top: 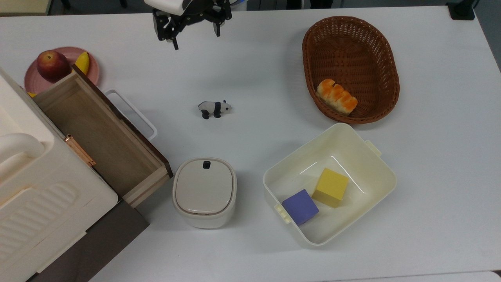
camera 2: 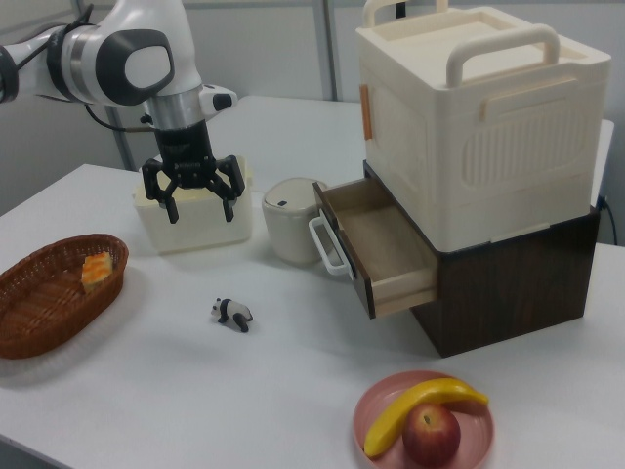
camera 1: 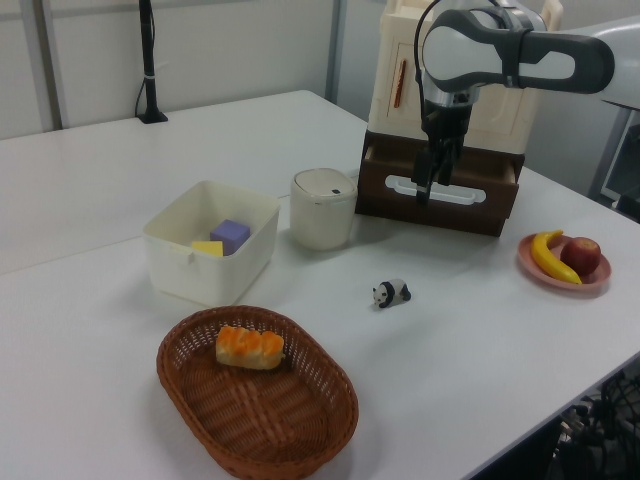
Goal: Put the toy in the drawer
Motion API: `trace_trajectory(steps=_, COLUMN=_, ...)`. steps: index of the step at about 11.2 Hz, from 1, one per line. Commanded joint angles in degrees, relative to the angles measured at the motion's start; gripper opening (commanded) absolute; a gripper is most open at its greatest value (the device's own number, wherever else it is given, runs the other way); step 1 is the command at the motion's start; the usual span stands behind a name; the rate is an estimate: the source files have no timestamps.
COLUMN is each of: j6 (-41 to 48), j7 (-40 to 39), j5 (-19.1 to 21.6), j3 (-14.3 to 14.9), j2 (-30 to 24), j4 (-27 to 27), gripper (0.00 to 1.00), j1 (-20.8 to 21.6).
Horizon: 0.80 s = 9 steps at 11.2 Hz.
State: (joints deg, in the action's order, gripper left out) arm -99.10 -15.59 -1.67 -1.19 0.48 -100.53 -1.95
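Wooden drawer seemingly bare; toy on table.

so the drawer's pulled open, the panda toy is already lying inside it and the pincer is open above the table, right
Not quite. The panda toy is not inside the drawer; it stands on the white table, apart from the drawer, as the top view shows. The rest holds: the drawer is pulled open and holds nothing, and the pincer hangs open above the table.
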Motion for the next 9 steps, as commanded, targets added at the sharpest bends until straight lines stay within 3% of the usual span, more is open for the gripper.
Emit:
trace_trajectory(steps=1, j6=-14.2, j7=-57.5, j5=-11.9, j3=0.0, j2=0.7, j4=-12.0, gripper=1.0, j1=-1.3)
trace_trajectory(steps=3, j6=-17.4, j7=-56.4, j5=-12.0, j3=-1.6, j2=2.1, j4=-13.5, gripper=1.0, j1=-1.7)
trace_trajectory(steps=6, j6=-14.9, j7=-36.2, j5=-11.4, j3=-1.9, j2=2.0, j4=-12.0, gripper=1.0, j1=-1.3)
trace_trajectory(steps=9, j6=-10.9, j7=-29.0, j5=-9.1, j3=-1.9, j2=1.9, j4=-9.3, gripper=1.0, j1=-1.5)
